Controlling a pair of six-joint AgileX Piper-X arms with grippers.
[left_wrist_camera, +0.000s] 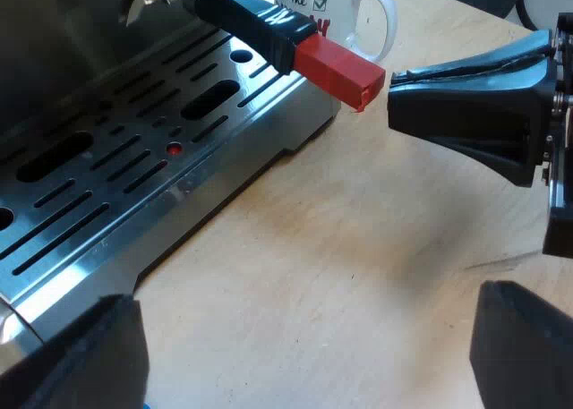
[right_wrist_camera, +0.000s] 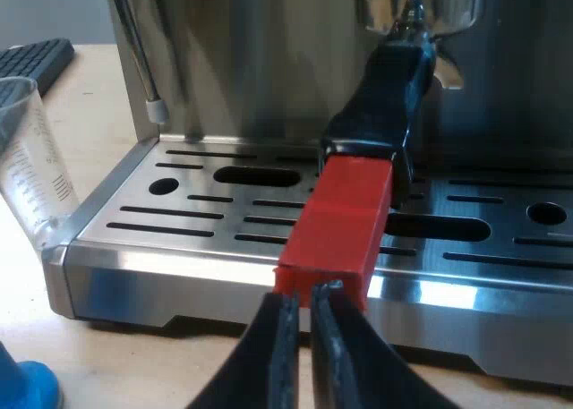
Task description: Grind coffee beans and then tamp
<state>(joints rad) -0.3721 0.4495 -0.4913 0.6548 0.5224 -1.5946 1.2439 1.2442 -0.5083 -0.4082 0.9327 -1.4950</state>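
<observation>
A pale wooden table (left_wrist_camera: 340,275) carries the espresso machine (left_wrist_camera: 134,176). 1 white mug (left_wrist_camera: 345,15) stands near it. 1 measuring glass (right_wrist_camera: 31,158) stands just beside the machine's corner, with a blue tamper (right_wrist_camera: 27,387) near and a dark keyboard (right_wrist_camera: 31,60) farther off.

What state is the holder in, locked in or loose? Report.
Locked in: the holder is seated in the front of the espresso machine, its handle jutting out above the drip tray.

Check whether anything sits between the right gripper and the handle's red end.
Nothing visible does. The right gripper points straight at the red end, its tips just short of it, where the handle juts past the tray edge. The mug and the measuring glass stand off that line.
</observation>
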